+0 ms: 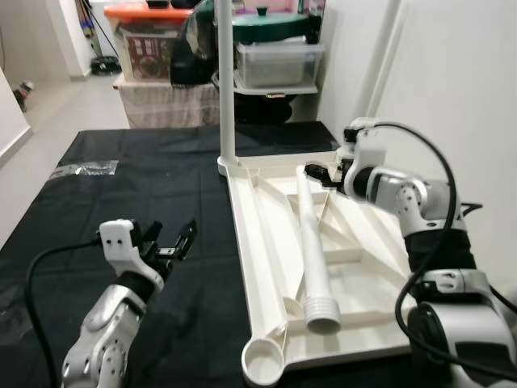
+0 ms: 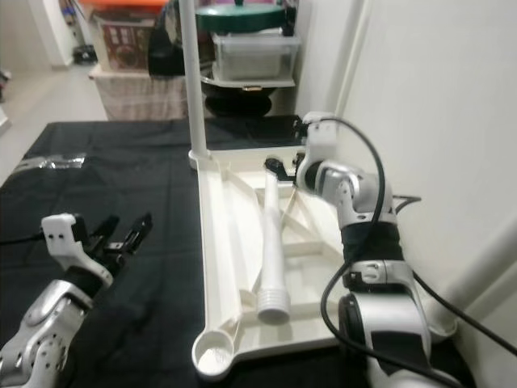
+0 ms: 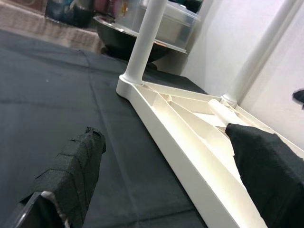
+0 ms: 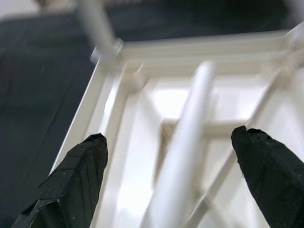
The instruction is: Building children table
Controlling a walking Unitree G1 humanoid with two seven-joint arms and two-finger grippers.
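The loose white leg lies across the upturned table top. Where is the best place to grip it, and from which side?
Probably the smooth upper shaft of the loose leg, from above. It lies flat on the table top; its threaded end is wider and ribbed. The open right pincer hovers over the far end, fingers either side.

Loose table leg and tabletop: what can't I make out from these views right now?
- Loose leg: its far end sits behind the right claw in the eye views; contact unclear.
- Right wrist view: motion-blurred, sockets indistinct.
- Tabletop: its right corner is hidden by the right arm.
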